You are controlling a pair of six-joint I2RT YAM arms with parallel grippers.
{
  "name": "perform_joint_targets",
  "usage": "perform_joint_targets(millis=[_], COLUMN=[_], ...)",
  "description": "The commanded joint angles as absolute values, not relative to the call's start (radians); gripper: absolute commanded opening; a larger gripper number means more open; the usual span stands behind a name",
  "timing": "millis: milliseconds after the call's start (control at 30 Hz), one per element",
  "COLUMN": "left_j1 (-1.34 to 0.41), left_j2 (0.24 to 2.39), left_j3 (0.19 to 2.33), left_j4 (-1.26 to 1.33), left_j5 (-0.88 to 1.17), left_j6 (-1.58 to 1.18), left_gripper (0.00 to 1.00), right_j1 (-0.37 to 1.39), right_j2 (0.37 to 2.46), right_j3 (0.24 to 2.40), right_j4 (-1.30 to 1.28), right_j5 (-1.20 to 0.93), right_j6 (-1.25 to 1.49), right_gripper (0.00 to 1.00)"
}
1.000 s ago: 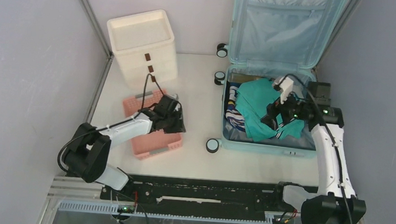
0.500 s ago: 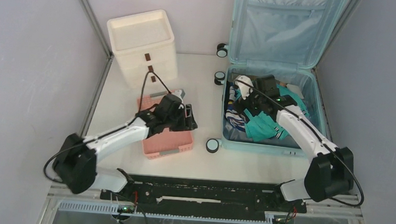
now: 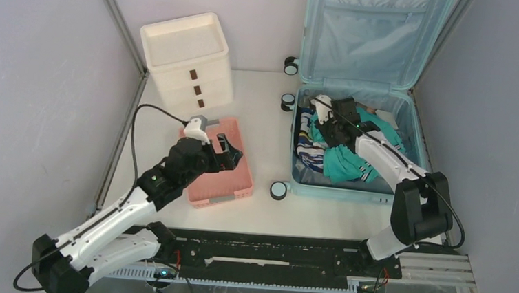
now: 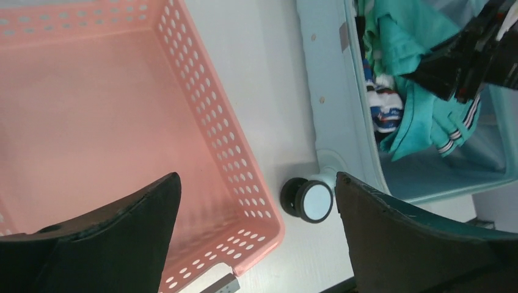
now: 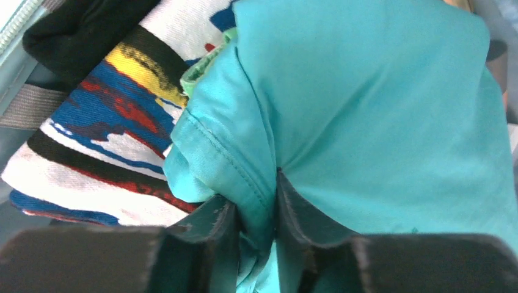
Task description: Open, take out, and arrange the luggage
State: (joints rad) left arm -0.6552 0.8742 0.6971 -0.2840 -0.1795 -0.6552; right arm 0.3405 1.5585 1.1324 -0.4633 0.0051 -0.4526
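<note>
Open luggage (image 3: 340,193) holds teal garment (image 3: 342,160) and patterned cloth (image 3: 309,157)

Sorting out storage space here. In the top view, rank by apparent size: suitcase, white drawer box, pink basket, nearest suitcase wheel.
1. suitcase
2. white drawer box and pink basket: too alike to rank; the basket is partly hidden
3. wheel

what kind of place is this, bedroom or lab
Most likely a robot lab test cell, not a home: white table walled by plain grey panels, left arm and right arm bolted at its edge, staged props like the luggage and pink basket.
</note>
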Motion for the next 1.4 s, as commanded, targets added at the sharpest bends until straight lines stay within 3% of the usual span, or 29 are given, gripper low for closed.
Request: perform_joint_targets(millis=[0, 167, 233, 433, 867, 1367], left_j1=[-0.653, -0.626, -0.626, -0.641, -0.748, -0.833], left_j2=[0.755, 0.717, 0.755, 0.99, 1.366, 1.597], left_j3=[0.619, 0.577, 0.596, 0.701, 0.891, 1.085], left_j4=[-0.125, 0.095, 0.151, 0.292, 0.524, 0.517], left_j5=[-0.278, -0.156, -0.102, 0.059, 0.041, 0.059], left_j6=[-0.729, -0.782, -0.816, -0.999, -1.425, -1.498], left_gripper=[1.0, 0.98, 0.96, 0.93, 0.98, 1.0], right_j1=[0.288, 0.217, 0.189, 0.092, -0.029, -0.013], right_j2=[1.479, 1.367, 1.334, 1.211, 1.04, 1.022], right_j3=[1.141, 1.141, 1.14, 1.14, 1.14, 1.121], right_j4=[-0.498, -0.547, -0.566, -0.631, -0.801, -0.966], right_j5=[-0.18, -0.395, -0.447, -0.673, -1.116, -1.173], right_j6=[-0.406, -0.435, -0.461, -0.549, -0.925, -1.237], right_gripper=[0.22, 0.13, 0.0, 0.0, 0.0, 0.0])
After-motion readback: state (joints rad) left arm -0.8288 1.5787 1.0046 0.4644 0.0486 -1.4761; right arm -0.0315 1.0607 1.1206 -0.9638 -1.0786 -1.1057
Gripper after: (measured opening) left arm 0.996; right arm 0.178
